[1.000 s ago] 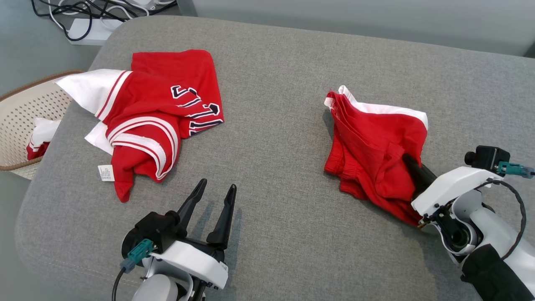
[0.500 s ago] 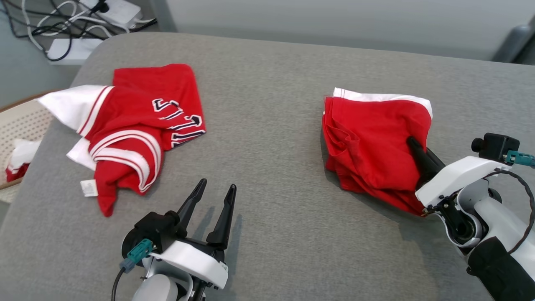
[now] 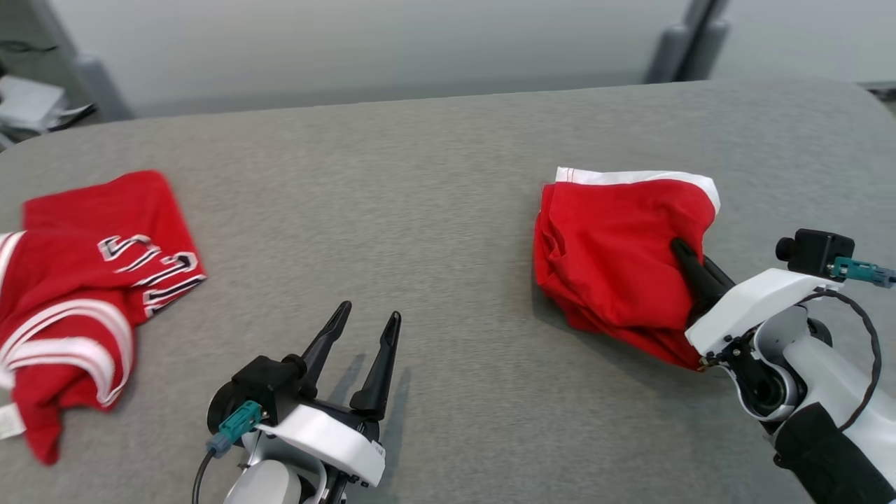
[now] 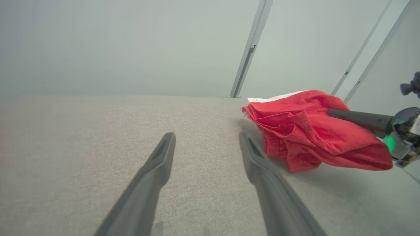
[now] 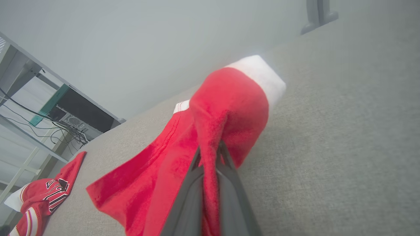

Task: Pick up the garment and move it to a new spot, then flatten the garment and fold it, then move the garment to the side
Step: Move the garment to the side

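Surface: grey fabric-covered bench [image 3: 434, 210], rounded at its corners. Behind it stand a plain pale wall [image 3: 350, 49] and, to the right, a grey upright post [image 3: 682, 42].

Far left: a red jersey [image 3: 77, 280] with white stripes and lettering lies crumpled on the bench.

Lower left: the left gripper [image 3: 369, 311] hovers over bare fabric, its jaws well apart and holding nothing.

Right of centre: the garment [image 3: 616, 259], red with a white band along its far edge, is bunched. The right gripper [image 3: 682, 250] is clamped on a fold of it. Its near edge is raised and its lower folds hang just above the bench.

Change from earlier: the head camera has swung right, which places the jersey at the frame's left edge. The garment hangs rounder. The left gripper is unchanged.
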Robot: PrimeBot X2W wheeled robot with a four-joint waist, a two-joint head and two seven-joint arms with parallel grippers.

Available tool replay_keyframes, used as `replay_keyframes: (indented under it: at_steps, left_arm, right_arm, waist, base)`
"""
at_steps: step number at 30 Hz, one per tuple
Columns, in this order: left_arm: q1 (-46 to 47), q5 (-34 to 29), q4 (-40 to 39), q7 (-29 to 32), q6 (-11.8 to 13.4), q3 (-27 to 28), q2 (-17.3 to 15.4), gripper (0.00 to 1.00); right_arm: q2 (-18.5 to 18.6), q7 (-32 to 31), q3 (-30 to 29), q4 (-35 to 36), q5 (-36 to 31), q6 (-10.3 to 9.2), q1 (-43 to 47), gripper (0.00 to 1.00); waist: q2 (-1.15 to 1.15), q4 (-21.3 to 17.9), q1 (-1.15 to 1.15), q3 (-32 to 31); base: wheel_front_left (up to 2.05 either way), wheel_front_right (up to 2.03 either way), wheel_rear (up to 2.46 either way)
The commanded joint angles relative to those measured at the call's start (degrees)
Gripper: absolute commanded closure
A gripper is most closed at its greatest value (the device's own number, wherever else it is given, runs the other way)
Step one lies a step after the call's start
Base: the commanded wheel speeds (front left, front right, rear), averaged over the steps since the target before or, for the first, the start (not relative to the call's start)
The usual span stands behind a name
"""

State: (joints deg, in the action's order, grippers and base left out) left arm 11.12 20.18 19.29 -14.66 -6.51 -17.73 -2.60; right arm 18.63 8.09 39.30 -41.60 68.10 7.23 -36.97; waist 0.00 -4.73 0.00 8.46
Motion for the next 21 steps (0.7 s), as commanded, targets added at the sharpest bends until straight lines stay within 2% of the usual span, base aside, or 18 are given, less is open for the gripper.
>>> replay_keyframes:
  at_steps: [1,10,16,21]
  left_arm:
    - [3.1,-0.5,-1.1,-0.3,-0.2,1.9,-0.3,0.00]
    - [3.6,-2.8,-1.0,-0.3,-0.6,3.9,-0.3,0.00]
    - [3.9,-4.0,-1.1,-0.3,-0.7,4.8,-0.3,0.00]
    - [4.3,-4.8,-0.9,-0.3,-0.9,4.9,-0.3,0.00]
  right_arm:
    - [0.1,0.2,0.1,1.2,0.4,0.25,1.0,1.00]
    - [-1.4,0.9,0.4,2.3,1.0,0.25,3.1,1.00]
    - [-1.6,1.3,0.3,2.7,1.7,0.25,3.8,1.00]
    - [-1.4,1.8,0.1,2.8,2.0,0.25,3.9,1.00]
  waist:
    - [0.00,-5.7,0.00,-0.5]
    - [0.00,-16.2,0.00,1.1]
    - [0.00,-19.1,0.00,2.7]
    - [0.00,-19.7,0.00,3.7]
  base:
    - [0.00,0.00,0.00]
    - [0.00,0.00,0.00]
    - [0.00,0.00,0.00]
    - [0.00,0.00,0.00]
